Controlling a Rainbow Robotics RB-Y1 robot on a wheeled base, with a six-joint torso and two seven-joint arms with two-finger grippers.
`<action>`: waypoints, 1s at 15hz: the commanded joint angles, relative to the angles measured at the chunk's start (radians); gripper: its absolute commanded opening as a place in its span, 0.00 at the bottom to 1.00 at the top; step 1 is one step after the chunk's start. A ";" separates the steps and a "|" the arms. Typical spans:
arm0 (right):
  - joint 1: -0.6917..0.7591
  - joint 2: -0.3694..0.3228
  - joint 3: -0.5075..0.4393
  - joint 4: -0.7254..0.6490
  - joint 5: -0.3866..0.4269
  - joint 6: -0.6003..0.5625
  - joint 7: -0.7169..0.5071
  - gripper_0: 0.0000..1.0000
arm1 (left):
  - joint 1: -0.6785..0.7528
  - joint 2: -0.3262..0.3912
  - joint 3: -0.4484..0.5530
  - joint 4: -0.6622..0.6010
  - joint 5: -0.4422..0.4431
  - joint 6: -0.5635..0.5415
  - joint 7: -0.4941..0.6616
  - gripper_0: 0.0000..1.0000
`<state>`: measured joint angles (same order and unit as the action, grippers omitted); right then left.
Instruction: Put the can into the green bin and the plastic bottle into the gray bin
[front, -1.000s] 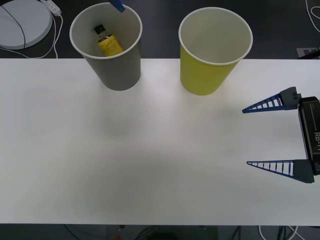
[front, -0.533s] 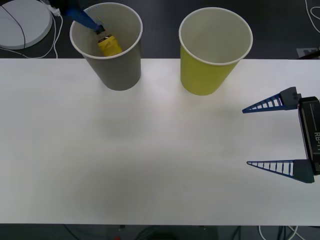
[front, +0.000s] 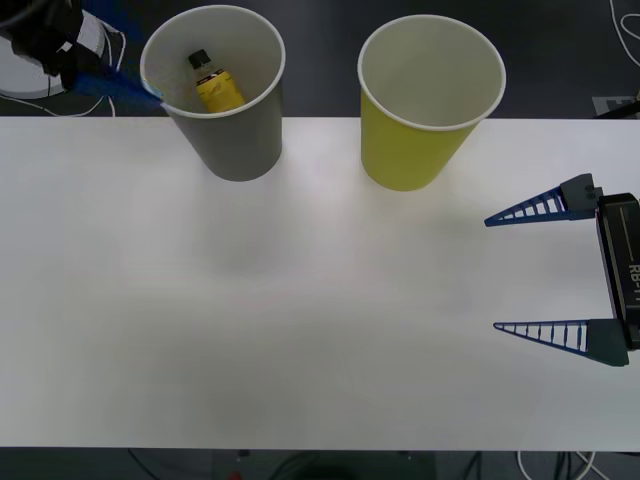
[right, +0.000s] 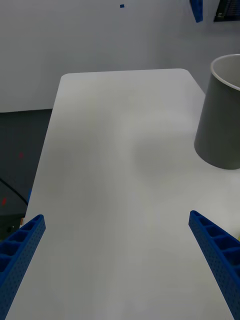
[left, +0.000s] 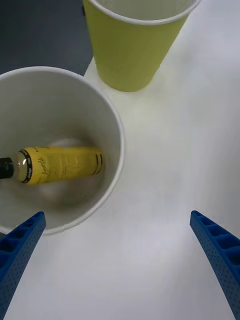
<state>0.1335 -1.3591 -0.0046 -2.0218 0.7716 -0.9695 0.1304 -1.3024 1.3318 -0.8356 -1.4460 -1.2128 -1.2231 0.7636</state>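
The gray bin stands at the table's back left, and the plastic bottle lies inside it, black cap pointing away from me. In the left wrist view the plastic bottle rests on the floor of the gray bin. My left gripper is open and empty, just outside the bin's rim; one of its fingers shows left of the bin. The green bin stands to the right of the gray one, its white inside bare as far as I see. The can is out of view. My right gripper rests open over the table's right side.
A white round device with a cable lies on the dark floor behind the table's back left corner. Both bins stand close to the back edge. The white table stretches wide in front of them.
My left gripper has pulled away from above the gray bin to the left of its rim. The bottle stays in the bin. The right arm has not moved.
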 joint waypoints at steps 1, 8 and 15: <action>0.000 0.000 0.000 0.000 0.000 0.000 0.000 1.00 | 0.097 0.056 0.001 -0.004 0.147 0.046 -0.153 1.00; 0.000 0.000 0.000 0.000 0.000 0.000 0.000 1.00 | 0.265 0.119 0.004 -0.011 0.312 0.060 -0.527 1.00; 0.000 0.000 0.000 0.000 0.000 0.000 0.000 1.00 | 0.440 0.139 0.036 -0.126 0.400 0.172 -0.672 1.00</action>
<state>0.1335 -1.3591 -0.0046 -2.0218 0.7716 -0.9695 0.1304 -0.9040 1.4722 -0.8193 -1.5365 -0.8148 -1.0910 0.0955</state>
